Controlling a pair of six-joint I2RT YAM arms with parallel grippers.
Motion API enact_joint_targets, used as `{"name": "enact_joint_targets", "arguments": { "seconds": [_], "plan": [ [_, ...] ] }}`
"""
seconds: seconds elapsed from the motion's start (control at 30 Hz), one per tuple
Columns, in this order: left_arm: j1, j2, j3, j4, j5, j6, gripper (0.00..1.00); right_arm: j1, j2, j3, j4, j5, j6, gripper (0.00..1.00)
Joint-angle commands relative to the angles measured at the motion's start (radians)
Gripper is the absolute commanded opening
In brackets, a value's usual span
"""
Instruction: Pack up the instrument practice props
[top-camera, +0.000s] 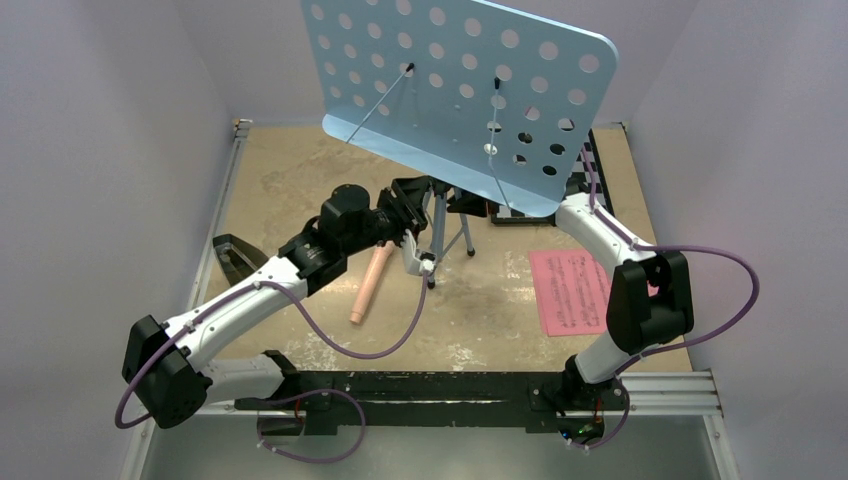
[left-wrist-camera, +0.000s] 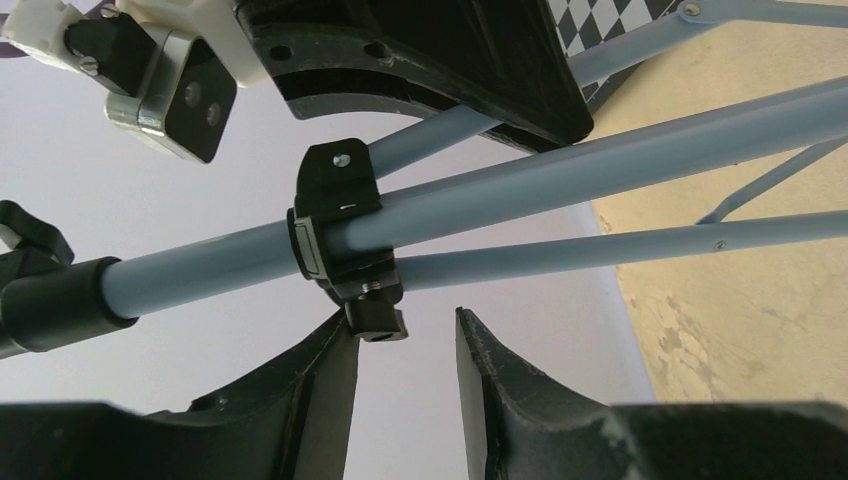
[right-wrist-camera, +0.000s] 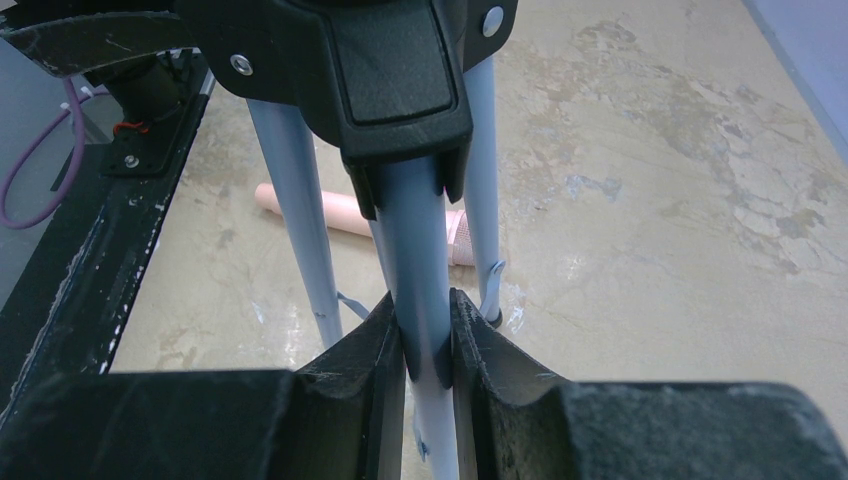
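Could see the right fingers (right-wrist-camera: 392, 335) from above, just below the lower edge of the tilted blue tray of the music stand (top-camera: 455, 85), which hid most of the chessboard (top-camera: 592, 160). Saw the tray itself cut off at the top of that view. Could barely make out the black metronome (top-camera: 233, 258) at the left edge of the desk (top-camera: 300, 170), partly behind the left arm.

Found the stand upright mid-desk on its tripod. In the right wrist view, found the right fingers clamped on the stand's centre pole, close to the black hub (right-wrist-camera: 400, 80) where the legs join. In the left wrist view, found the left fingers (left-wrist-camera: 472, 350) apart and closed on nothing, just beneath the black collar (left-wrist-camera: 340, 225) on the stand's tubes, with its small knob at the edge of the gap beside one fingertip.

Noted the peach recorder (top-camera: 368, 285) lying on the desk near the tripod's feet, shown from above and, past the legs, in the right wrist view only. Spotted the pink sheet music (top-camera: 568, 292) flat at the right, from above only.
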Motion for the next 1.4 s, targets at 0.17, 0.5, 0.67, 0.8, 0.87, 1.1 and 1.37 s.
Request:
{"name": "enact_joint_targets", "arguments": {
  "seconds": [0.17,0.5,0.67,0.8,0.87,1.1,1.37],
  "plan": [
    [-0.008,0.005,0.145,-0.211,-0.034,-0.250,0.39,-0.004,0.014,0.010,-0.119,0.069,0.000,0.00],
    [-0.008,-0.004,0.107,-0.183,-0.032,-0.278,0.38,-0.003,0.019,0.022,-0.129,0.068,-0.005,0.00],
    [-0.006,0.008,0.107,-0.163,-0.020,-0.293,0.39,-0.004,0.017,0.020,-0.135,0.070,-0.006,0.00],
    [-0.007,0.016,0.092,-0.152,0.021,-0.304,0.40,-0.001,0.013,0.012,-0.139,0.070,-0.008,0.00],
    [-0.008,0.032,0.098,-0.135,0.023,-0.334,0.40,-0.001,0.010,0.010,-0.141,0.070,-0.011,0.00],
    [-0.007,0.080,0.134,-0.097,-0.005,-0.419,0.41,0.000,0.005,0.005,-0.146,0.074,-0.013,0.00],
    [-0.006,0.035,0.089,-0.121,0.023,-0.403,0.40,0.000,0.010,0.007,-0.144,0.075,-0.015,0.00]
  ]
}}
